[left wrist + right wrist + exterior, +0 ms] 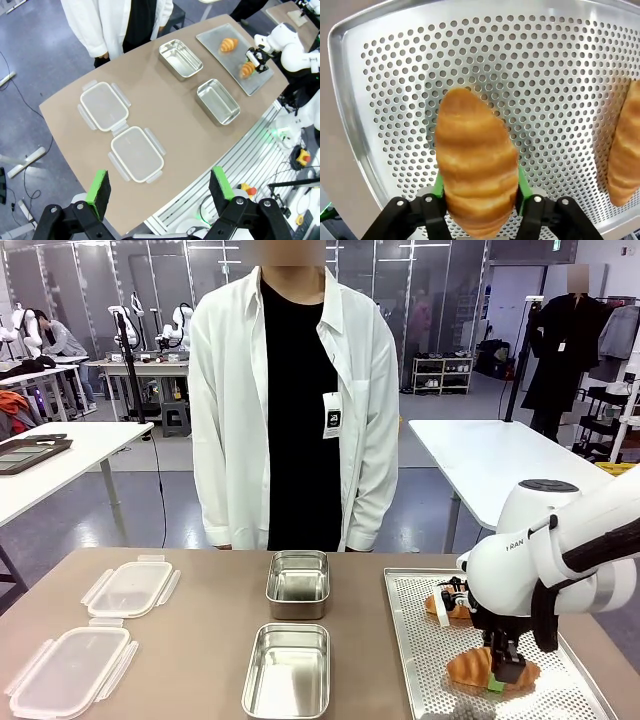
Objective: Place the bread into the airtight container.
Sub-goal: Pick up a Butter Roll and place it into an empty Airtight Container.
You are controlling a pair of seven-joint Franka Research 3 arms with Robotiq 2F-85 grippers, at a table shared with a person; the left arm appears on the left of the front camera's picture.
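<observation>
Golden bread | gripped in right claw | perforated tray beneath

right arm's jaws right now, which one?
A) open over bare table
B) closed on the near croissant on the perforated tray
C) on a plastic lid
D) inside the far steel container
B: in the right wrist view the jaws of the right gripper press both sides of the near croissant, which lies on the perforated tray.
</observation>
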